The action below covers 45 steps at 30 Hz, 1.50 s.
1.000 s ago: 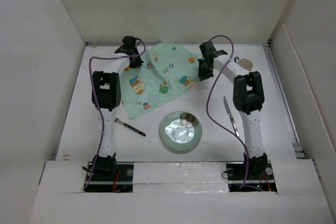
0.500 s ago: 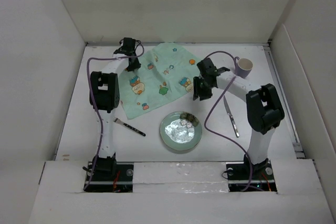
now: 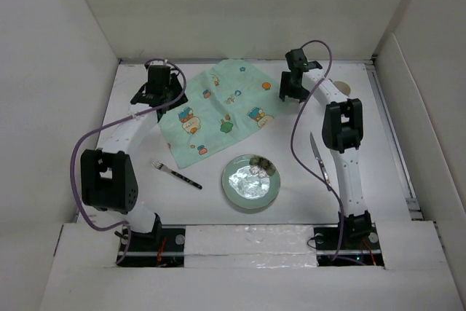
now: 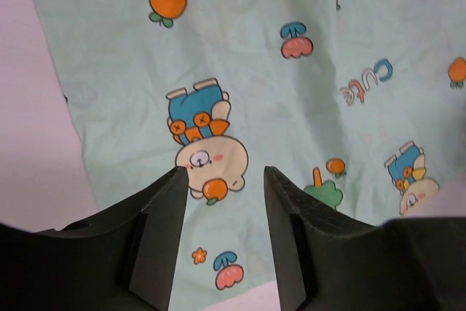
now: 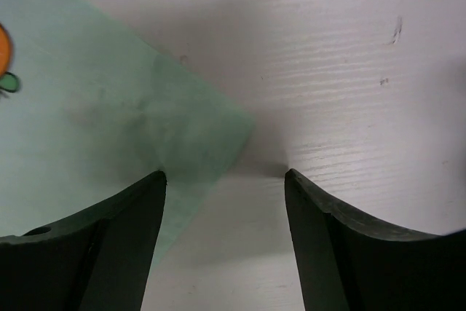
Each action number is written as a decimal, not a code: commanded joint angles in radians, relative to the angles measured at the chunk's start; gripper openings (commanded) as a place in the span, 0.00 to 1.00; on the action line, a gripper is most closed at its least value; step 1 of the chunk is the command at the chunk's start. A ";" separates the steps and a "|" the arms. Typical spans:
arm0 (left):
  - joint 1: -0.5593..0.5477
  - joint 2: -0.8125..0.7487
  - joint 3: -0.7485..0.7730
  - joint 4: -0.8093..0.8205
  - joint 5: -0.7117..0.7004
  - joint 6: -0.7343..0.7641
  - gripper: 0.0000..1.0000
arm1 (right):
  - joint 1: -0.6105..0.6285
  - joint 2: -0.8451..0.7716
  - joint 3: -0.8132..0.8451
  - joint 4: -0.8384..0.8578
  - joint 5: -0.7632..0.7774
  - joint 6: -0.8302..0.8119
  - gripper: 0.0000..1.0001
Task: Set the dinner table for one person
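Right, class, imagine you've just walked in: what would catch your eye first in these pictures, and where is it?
The mint-green cartoon placemat stands out, lying askew at the far middle of the white table, with an open gripper over each side: the left gripper above a printed character, the right gripper above a corner. Nearer lies a plate, with a fork to its left and a knife to its right.

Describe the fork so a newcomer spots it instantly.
On the white tabletop, look just nearer than the mint-green cartoon cloth placemat, left of the round green plate. The slim fork lies slanted; its black handle sets it apart from the silver knife right of the plate.
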 commanded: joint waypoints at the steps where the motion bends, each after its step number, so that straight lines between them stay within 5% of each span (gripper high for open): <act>1: -0.007 -0.066 -0.094 0.022 0.039 -0.007 0.45 | 0.002 0.033 0.101 -0.114 -0.001 -0.035 0.71; 3: 0.008 -0.089 -0.131 0.016 0.046 0.002 0.49 | 0.011 0.048 0.112 -0.137 -0.029 -0.039 0.69; 8: 0.039 -0.128 -0.177 0.038 0.094 0.015 0.51 | 0.033 0.073 0.136 -0.177 -0.006 -0.033 0.35; 16: 0.039 -0.163 -0.214 0.030 0.085 0.018 0.55 | 0.042 -0.008 -0.014 -0.121 0.033 0.030 0.00; 32: 0.039 -0.068 -0.186 -0.016 0.005 0.013 0.62 | 0.031 -0.609 -0.871 0.220 -0.021 0.056 0.00; 34: 0.039 -0.047 -0.172 -0.014 -0.011 0.010 0.62 | 0.016 -0.640 -0.849 0.234 -0.009 0.059 0.07; 36: 0.039 -0.037 -0.163 -0.016 -0.008 0.004 0.62 | -0.012 -0.614 -0.800 0.272 -0.025 0.018 0.41; 39: 0.039 -0.040 -0.157 -0.008 0.034 -0.010 0.62 | -0.038 -0.450 -0.567 0.153 -0.019 0.005 0.61; 45: 0.039 -0.119 -0.203 0.009 0.054 -0.008 0.62 | -0.047 -0.179 -0.202 0.003 -0.025 -0.001 0.65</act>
